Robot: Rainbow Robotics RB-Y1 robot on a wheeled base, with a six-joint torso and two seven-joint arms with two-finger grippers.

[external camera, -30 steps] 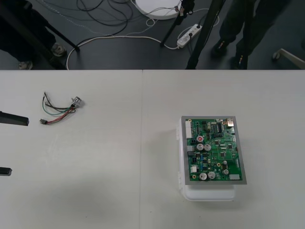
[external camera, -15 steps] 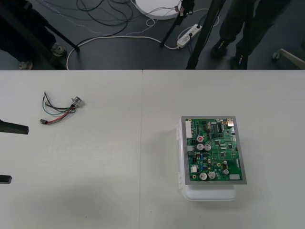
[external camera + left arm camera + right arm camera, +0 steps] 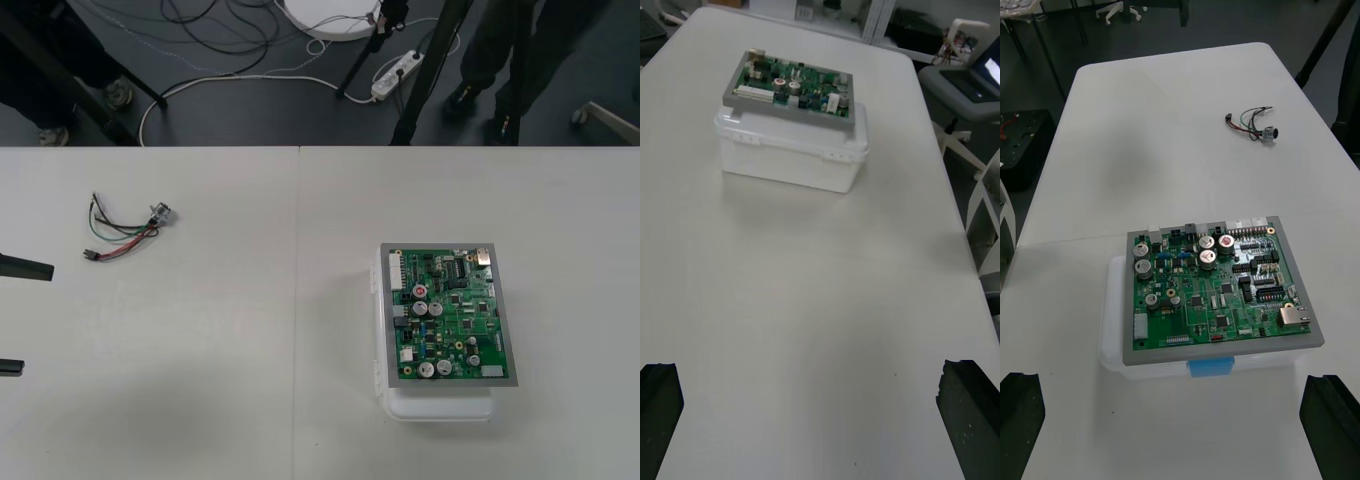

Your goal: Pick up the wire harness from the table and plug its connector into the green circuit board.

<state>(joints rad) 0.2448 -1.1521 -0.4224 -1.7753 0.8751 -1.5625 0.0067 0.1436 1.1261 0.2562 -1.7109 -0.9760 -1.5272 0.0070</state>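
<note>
The wire harness (image 3: 125, 232) lies far left on the table (image 3: 230, 420), well apart from the green board (image 3: 450, 315). The left gripper (image 3: 14, 318) near it and the right gripper (image 3: 1176, 431) both have fingers spread wide

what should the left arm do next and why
Probably move the open left gripper toward the table's far side, over the small red, black and green wire harness. The harness lies loose on the light table, ungrasped, far from the green circuit board.
</note>
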